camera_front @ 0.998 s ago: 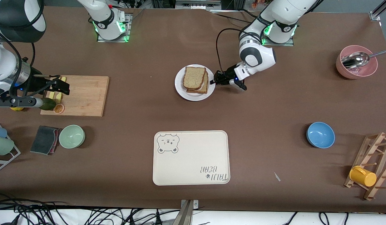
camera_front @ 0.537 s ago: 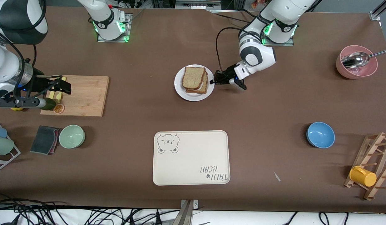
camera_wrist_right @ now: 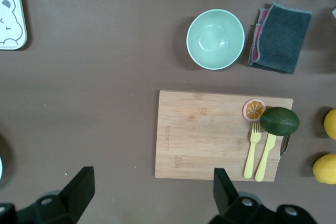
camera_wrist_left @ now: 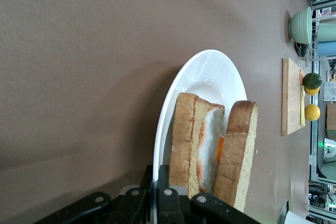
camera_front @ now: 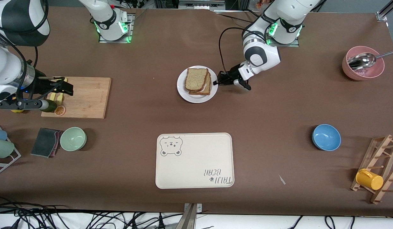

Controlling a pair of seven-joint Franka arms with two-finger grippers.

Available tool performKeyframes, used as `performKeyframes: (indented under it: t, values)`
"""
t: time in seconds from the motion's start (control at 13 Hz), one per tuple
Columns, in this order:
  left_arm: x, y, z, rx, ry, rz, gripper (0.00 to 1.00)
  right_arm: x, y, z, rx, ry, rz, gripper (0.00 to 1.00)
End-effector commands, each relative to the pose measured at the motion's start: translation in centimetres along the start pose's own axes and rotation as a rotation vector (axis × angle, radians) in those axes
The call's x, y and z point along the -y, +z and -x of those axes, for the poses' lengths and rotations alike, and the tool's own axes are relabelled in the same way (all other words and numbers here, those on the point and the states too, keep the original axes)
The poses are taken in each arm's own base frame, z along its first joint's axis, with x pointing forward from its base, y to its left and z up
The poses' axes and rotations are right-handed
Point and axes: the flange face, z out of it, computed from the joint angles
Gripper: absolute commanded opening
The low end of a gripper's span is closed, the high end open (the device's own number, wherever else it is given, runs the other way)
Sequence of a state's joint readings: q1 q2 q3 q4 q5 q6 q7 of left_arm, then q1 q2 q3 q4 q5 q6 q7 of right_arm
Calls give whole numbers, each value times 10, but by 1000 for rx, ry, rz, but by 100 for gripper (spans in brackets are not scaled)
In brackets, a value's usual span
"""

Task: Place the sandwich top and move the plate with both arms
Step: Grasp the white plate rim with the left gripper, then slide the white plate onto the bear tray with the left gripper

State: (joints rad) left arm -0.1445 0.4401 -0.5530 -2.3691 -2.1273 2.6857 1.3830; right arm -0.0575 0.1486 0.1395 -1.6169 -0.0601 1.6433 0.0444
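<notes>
The white plate (camera_front: pixel 191 97) lies mid-table with a stacked sandwich on it. The sandwich top (camera_front: pixel 195 79), a brown slice, lies on the stack. In the left wrist view the sandwich top (camera_wrist_left: pixel 239 150) covers a fried egg on a lower slice. My left gripper (camera_front: pixel 216 82) is shut on the plate's rim (camera_wrist_left: pixel 205 72) at the edge toward the left arm's end, one finger above and one below. The same grip shows at my left gripper (camera_wrist_left: pixel 156 182). My right gripper (camera_front: pixel 67 89) hangs open and empty over the cutting board (camera_front: pixel 83 97).
A cream bear-print tray (camera_front: pixel 194 160) lies nearer the camera than the plate. A blue bowl (camera_front: pixel 326 137), a pink bowl with a spoon (camera_front: pixel 362 66) and a rack with a yellow mug (camera_front: pixel 369 179) stand toward the left arm's end. A green bowl (camera_front: pixel 73 138) and a cloth (camera_front: pixel 45 142) lie near the board.
My left gripper has closed fully on the plate's rim, and the plate with its sandwich has shifted slightly toward the right arm's end. The right gripper has drifted a little over the board.
</notes>
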Motion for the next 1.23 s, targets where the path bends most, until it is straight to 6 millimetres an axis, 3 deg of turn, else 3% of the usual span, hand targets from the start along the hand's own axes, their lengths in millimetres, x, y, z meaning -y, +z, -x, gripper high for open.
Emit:
performKeyframes:
  t: [0.0,0.31,0.77,1.15]
  values:
    - [1,-9,-16,-60,-37,-8,0,0,-5,5,-5,-26,-2,100]
    - [-2,-10,-21,-72,-55,-1,0,0,-5,5,-4,-28,-2,100]
    - [-32,-14,-70,-155,-123,73,0,-2,-7,5,-5,-41,-3,99]
    - [-51,-21,-130,-247,-163,151,0,-5,-11,7,-9,-38,-1,100]
